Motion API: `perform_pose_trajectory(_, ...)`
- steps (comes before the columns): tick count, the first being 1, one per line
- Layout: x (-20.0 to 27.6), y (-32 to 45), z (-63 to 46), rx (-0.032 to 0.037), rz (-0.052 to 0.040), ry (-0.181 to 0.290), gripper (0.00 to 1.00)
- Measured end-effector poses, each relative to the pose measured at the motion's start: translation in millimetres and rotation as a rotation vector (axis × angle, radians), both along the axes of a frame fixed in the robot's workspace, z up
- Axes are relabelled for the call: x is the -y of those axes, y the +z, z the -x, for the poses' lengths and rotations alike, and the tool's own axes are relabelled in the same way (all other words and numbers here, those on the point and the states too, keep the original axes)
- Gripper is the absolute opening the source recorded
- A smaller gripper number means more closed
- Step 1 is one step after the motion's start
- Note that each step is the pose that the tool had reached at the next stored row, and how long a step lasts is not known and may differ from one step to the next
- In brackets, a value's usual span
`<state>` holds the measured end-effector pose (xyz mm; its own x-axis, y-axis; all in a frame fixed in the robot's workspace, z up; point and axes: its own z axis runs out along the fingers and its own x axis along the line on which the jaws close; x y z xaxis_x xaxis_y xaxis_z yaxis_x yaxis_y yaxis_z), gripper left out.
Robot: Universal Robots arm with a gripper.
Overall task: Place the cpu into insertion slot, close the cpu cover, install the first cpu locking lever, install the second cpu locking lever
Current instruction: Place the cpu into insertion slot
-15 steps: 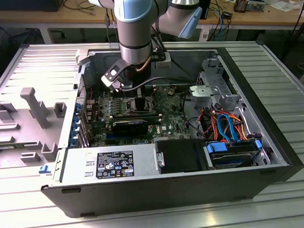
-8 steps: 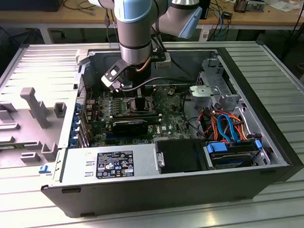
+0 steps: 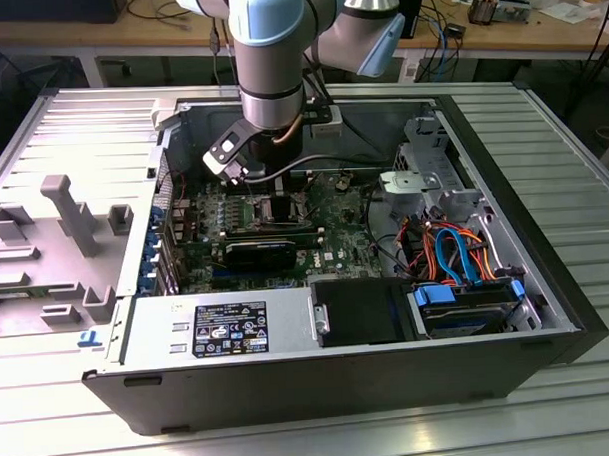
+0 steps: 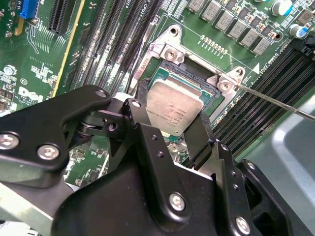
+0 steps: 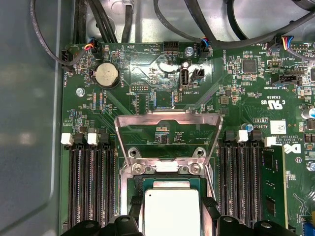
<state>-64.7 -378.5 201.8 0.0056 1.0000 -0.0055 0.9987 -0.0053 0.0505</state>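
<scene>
The cpu (image 4: 173, 107) (image 5: 171, 212), a silvery square chip, sits between my gripper's (image 4: 172, 115) black fingers (image 4: 201, 136), which are shut on its two opposite edges. It is over the open socket (image 4: 167, 73) on the green motherboard; I cannot tell whether it is seated. The cpu cover (image 5: 167, 116) is a thin metal frame swung open and raised at an angle over the board, hinged at the socket's edge. A thin locking lever (image 4: 278, 102) sticks out free from the socket corner. In the exterior view my gripper (image 3: 251, 180) reaches down into the computer case.
Memory slots (image 5: 91, 182) (image 5: 241, 177) flank the socket on both sides. A coin battery (image 5: 107, 74) and cables (image 5: 98, 19) lie beyond the cover. In the exterior view, a power supply (image 3: 228, 326), a drive cage (image 3: 428, 179) and orange and blue cables (image 3: 455, 253) crowd the case.
</scene>
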Motion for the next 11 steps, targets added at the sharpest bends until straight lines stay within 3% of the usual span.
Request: perform_pose_trajectory(11,0.0,-0.1,0.3,0.0000,-0.0001,0.018,0.55)
